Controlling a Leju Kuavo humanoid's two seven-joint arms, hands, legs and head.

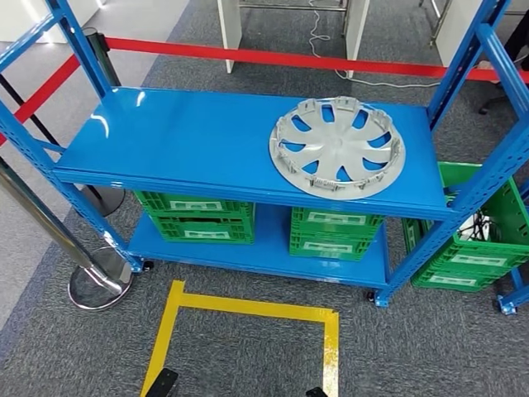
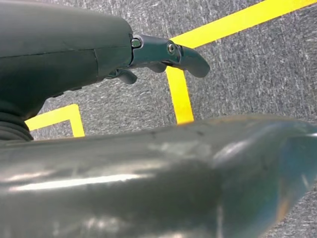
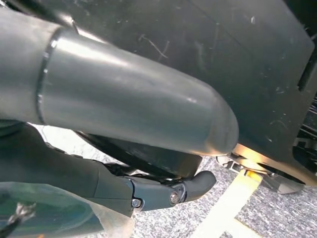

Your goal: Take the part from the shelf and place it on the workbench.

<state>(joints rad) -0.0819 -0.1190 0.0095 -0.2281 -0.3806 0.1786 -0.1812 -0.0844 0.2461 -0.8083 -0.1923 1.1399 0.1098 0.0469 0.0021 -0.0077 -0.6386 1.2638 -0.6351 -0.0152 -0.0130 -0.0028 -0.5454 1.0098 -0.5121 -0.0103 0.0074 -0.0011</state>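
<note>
Left hand [image 2: 149,54] hanging low over grey carpet and yellow floor tape [image 2: 179,94], fingers extended, grasping nothing. Right hand [image 3: 164,191] likewise low beside the body, released, nothing in it. Further out — the part, a grey wheel cover [image 1: 336,147], lying flat toward the right end of the blue shelf [image 1: 187,141], near the front edge. Likely trouble: thin rim and open spokes slipping from a one-handed hold, or a nudge sliding it off the front. White labels on the green crates [image 1: 197,217] — too small to read.
</note>
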